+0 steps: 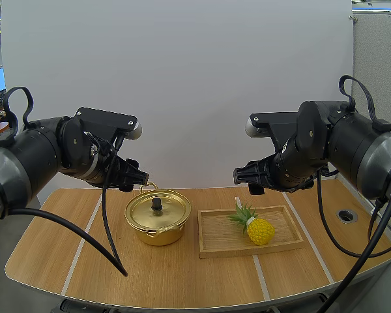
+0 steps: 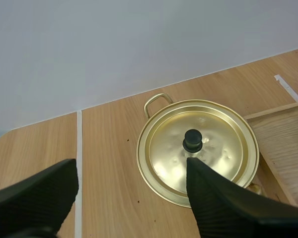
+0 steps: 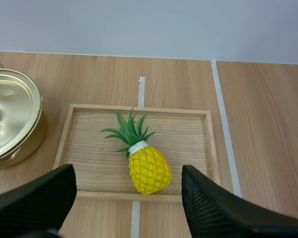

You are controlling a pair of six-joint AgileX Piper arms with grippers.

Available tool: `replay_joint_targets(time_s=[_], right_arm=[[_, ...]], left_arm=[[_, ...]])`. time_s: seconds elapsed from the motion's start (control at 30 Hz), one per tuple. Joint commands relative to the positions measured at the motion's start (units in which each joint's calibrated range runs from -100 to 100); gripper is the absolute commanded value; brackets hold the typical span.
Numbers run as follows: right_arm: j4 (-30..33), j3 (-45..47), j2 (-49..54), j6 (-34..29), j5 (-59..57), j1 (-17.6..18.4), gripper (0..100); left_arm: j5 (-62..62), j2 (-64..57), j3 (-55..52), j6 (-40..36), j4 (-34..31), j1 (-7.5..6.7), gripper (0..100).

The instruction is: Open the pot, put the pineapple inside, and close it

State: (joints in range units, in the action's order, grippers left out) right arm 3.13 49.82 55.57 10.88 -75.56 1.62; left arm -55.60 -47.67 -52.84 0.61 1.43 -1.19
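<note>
Nothing is done yet: the lid sits on the gold pot, and the toy pineapple lies on its side in the wooden tray. It is in the tray's 3 o'clock half, crown pointing to about 10 o'clock in the high view. The pot stands on the table just beside the tray, at its 9 o'clock.

The left gripper hangs above the pot's 10 o'clock rim, fingers spread wide and empty. The right gripper hangs over the tray's 12 o'clock edge, also wide apart and holding nothing.

Risks from here:
- The knob is small and round. If the fingers close off-centre they could slip off it, or tilt the lid so it catches on the rim.
- The pot looks thin and light. A sideways push on the knob could slide it toward 3 o'clock into the tray.
- The pineapple body is rounded, so a pinch near its end may squirt it out. Leaves are probably too floppy to hold.
- The tray wall at 6 o'clock of the fruit could block a lowering finger.
- Pot and tray are close, so the arms may clash over the pot if both move in together.
- The crown could stick up and stop the lid seating.
</note>
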Motion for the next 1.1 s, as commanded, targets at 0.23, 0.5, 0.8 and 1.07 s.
replay_joint_targets(time_s=[0.23,0.5,0.8,1.07], right_arm=[[0.6,-0.3,0.2,-1.6,-2.5,-0.2,100],[0.6,-0.3,0.2,-1.2,-2.1,-0.2,100],[0.5,-0.3,0.2,-1.2,-0.9,-0.2,100],[0.5,-0.3,0.2,-1.2,-0.9,-0.2,100]], left_arm=[[-3.6,5.9,0.2,8.5,6.2,0.04,100],[-2.4,14.2,0.3,24.9,14.7,-0.16,100],[-0.1,24.7,5.6,28.9,15.2,-0.36,100],[-1.8,31.9,14.0,28.9,15.1,-3.3,100]])
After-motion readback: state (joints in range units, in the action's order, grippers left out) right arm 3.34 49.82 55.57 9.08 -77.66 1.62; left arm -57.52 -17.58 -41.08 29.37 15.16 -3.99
